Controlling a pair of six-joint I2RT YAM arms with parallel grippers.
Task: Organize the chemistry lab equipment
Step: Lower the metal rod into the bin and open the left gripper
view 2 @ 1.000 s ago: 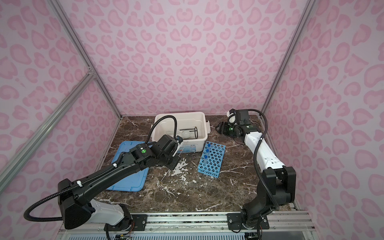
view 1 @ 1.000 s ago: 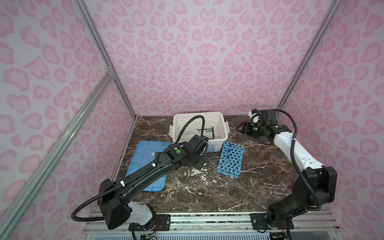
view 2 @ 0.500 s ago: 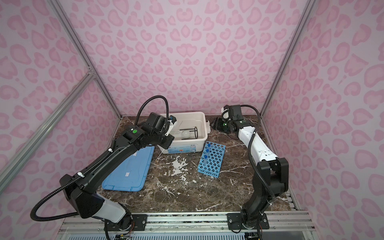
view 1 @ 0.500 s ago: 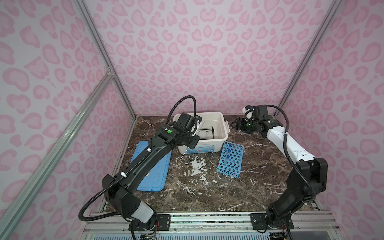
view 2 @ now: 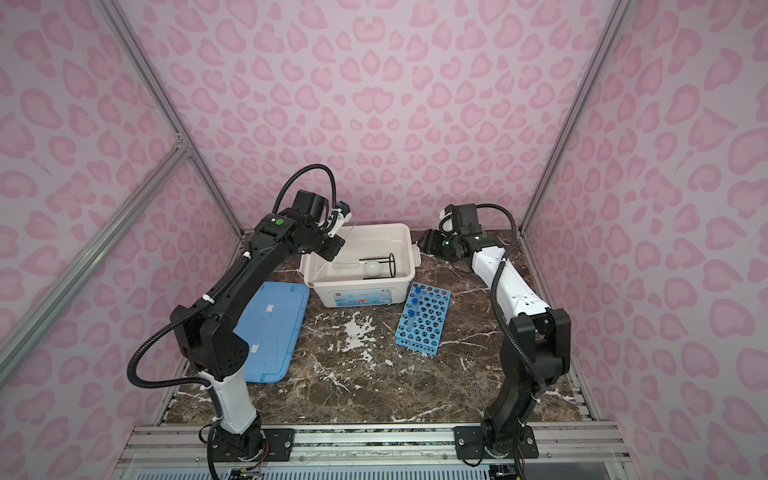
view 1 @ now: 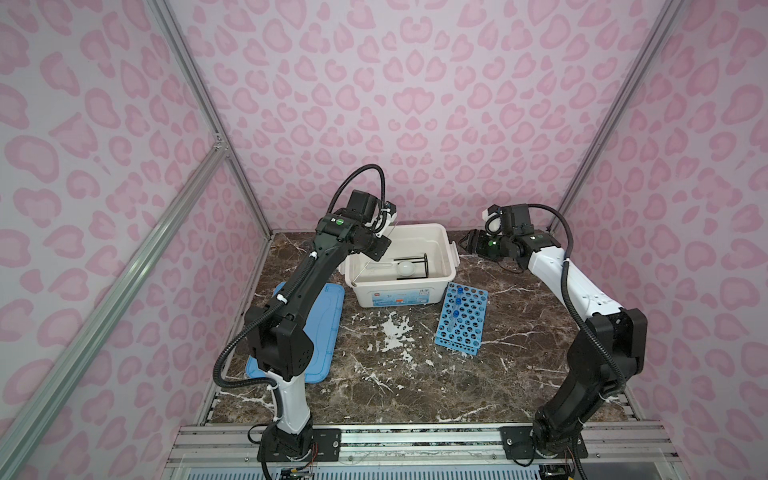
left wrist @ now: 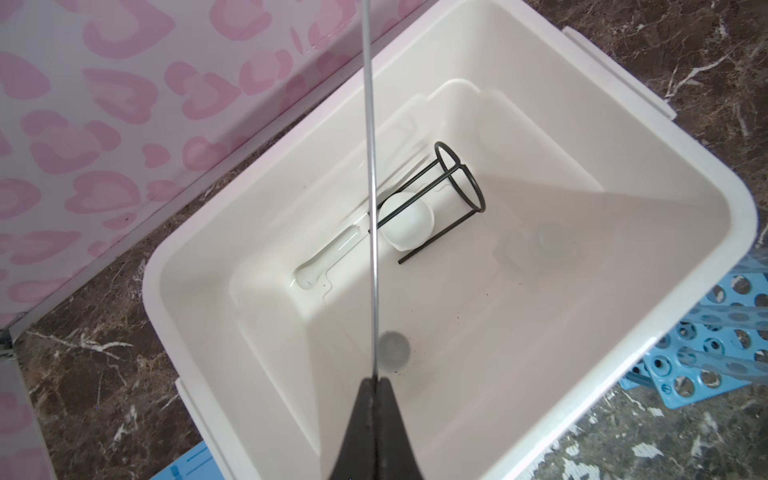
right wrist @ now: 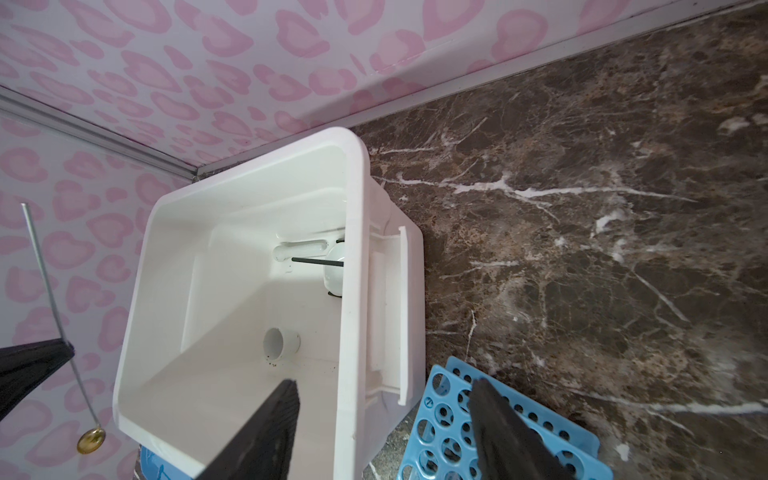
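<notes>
Long metal spoon [left wrist: 370,166] on its way into the white box [left wrist: 706,199]

Grips the spoon's thin stem in the fully closed left claw [left wrist: 376,386], over the box where pestle [left wrist: 328,259], dish [left wrist: 409,226], cup [right wrist: 280,345] and wire stand [left wrist: 457,178] lie. Holds the right claw [right wrist: 384,384] spread and empty beside the box. Shows the blue rack [view 1: 461,318] with three tubes [view 1: 457,307] on the bench [view 1: 395,374]. Next, probably: lower, tilt the stem inside, let go.
</notes>
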